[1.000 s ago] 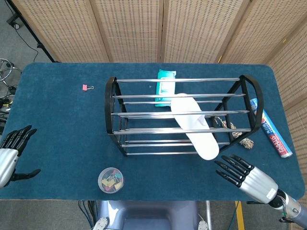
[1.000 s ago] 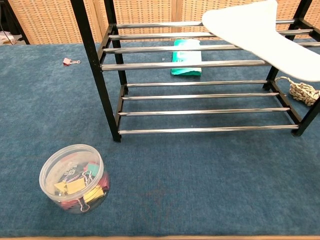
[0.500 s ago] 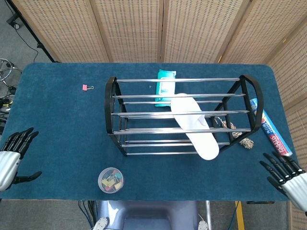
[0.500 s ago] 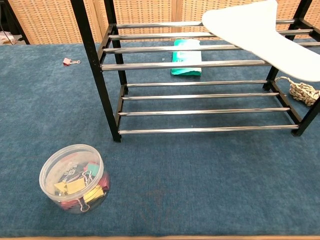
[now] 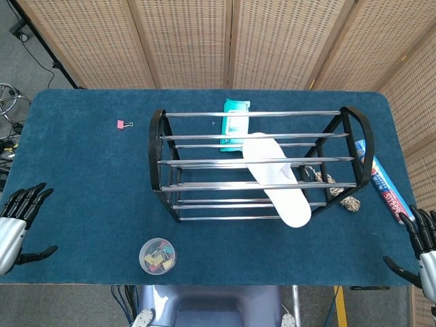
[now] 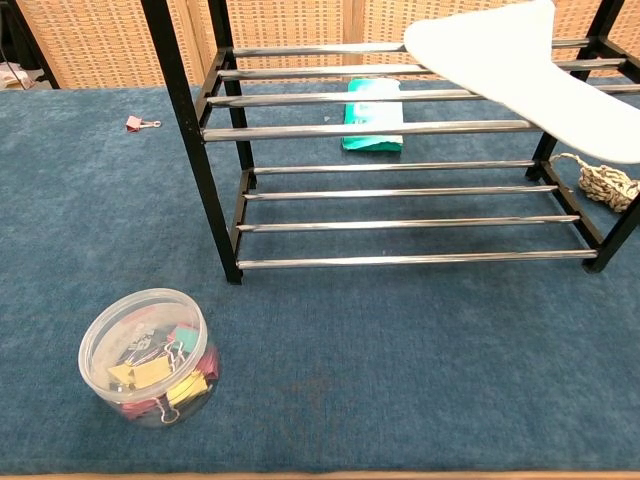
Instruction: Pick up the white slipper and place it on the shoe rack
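Retreat of the right hand (image 5: pixel 424 252) is the change: a second ago it sat near the slipper's near end, fingers pointing at it; now it is out at the near right corner of the worktop (image 5: pixel 82 184), well apart from everything. Slipper has not moved across those frames.

White slipper (image 5: pixel 276 178) lies diagonally across the middle rails of the shoe rack (image 5: pixel 158 153), heel end overhanging the near rail toward the near right. Chest view shows it the same way, resting on the middle bars with nothing holding it.

My read: place step is done, arms are going to rest. Only risk is the overhang; it looks settled, but a knock to the rack could tip it off.

Hands:
- right: fingers spread, empty, touching nothing
- left hand (image 5: pixel 15 225): near left edge of the worktop, fingers apart, empty, touching nothing

Neither hand shows in the chest view.

Also on the worktop: teal packet (image 5: pixel 236 122) under the far rails, tub of clips (image 5: pixel 157 255) near left of the rack, rope knot (image 5: pixel 349 202) by the rack's right end.
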### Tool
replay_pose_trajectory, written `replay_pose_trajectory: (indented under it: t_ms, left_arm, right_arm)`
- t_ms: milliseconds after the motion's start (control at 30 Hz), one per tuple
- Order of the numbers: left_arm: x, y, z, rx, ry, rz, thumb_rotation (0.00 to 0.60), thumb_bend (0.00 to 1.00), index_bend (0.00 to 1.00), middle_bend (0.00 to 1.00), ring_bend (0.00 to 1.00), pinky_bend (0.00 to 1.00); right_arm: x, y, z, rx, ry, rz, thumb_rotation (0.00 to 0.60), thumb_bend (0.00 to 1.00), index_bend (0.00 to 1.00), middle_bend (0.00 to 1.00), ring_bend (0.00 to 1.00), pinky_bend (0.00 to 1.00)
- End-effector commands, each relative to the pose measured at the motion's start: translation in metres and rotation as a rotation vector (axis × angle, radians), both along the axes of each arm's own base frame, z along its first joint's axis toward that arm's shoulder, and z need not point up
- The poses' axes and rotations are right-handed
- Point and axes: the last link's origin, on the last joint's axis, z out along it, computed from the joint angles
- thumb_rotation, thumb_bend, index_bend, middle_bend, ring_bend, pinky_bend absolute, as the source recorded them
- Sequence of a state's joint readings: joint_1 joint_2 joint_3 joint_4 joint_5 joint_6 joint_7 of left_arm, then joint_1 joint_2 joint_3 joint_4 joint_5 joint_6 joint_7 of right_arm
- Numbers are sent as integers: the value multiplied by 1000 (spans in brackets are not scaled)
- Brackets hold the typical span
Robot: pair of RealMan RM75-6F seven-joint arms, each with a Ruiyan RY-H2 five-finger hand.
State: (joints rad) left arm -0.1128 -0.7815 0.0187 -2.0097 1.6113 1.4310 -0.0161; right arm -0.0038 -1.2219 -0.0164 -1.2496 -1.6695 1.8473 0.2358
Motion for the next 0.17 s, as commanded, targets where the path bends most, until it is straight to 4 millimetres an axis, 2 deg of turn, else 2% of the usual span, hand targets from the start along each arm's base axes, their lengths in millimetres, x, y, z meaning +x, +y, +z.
replay_pose_trajectory:
  t_ms: [33,167]
  left_arm:
    - [0,0,1,4,2,-1,600,0,0,0,0,0]
    - [-1,0,2,10,-2,0,600,0,0,0,0,0]
  right_arm:
    - [15,0,10,51,21,-173,600,0,0,0,0,0]
    - [25,-6,8,61,-22,-201,600,0,0,0,0,0]
